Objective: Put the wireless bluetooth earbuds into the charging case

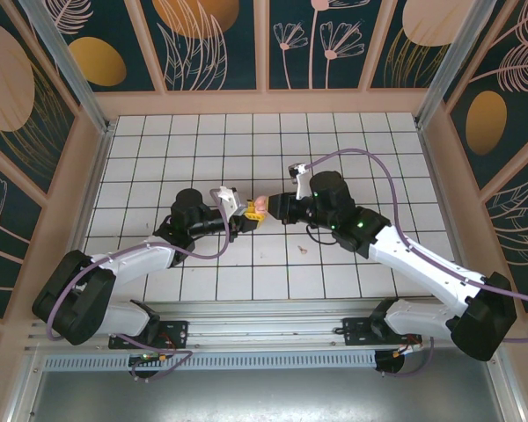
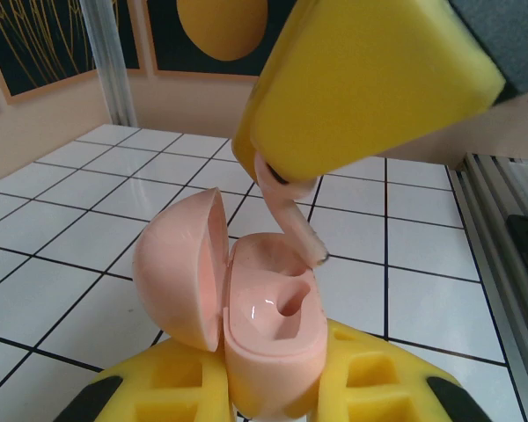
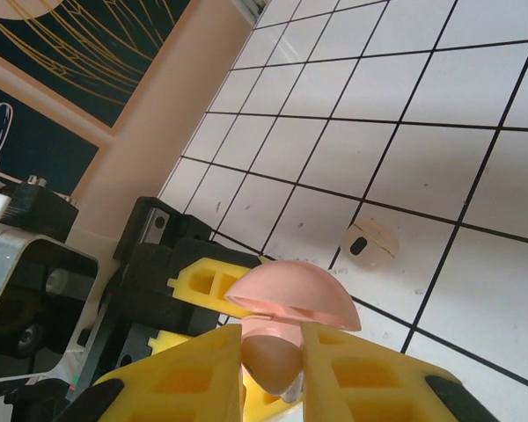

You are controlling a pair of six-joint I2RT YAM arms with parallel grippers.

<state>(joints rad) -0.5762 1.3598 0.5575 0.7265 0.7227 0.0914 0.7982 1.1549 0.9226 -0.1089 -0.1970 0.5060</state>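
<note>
The pale pink charging case (image 2: pixel 273 330) stands upright with its lid (image 2: pixel 180 268) swung open to the left, and my left gripper (image 2: pixel 268 382) is shut on its base. In the top view the case (image 1: pixel 257 207) sits between the left gripper (image 1: pixel 244 216) and the right gripper (image 1: pixel 277 209), mid-table. My right gripper (image 3: pixel 273 341) is shut on one pale pink earbud (image 3: pixel 273 369). The earbud's stem (image 2: pixel 292 224) points down, its tip at the back rim of the case's recess. A second pale bud (image 1: pixel 303 249) lies on the tiles just in front of the right gripper.
The white tiled floor (image 1: pixel 352 149) stretches free behind and beside both grippers. Beige walls (image 1: pixel 88 176) and metal posts (image 1: pixel 444 79) enclose it. The loose bud (image 3: pixel 370 242) lies on a tile beyond the case lid (image 3: pixel 290 294).
</note>
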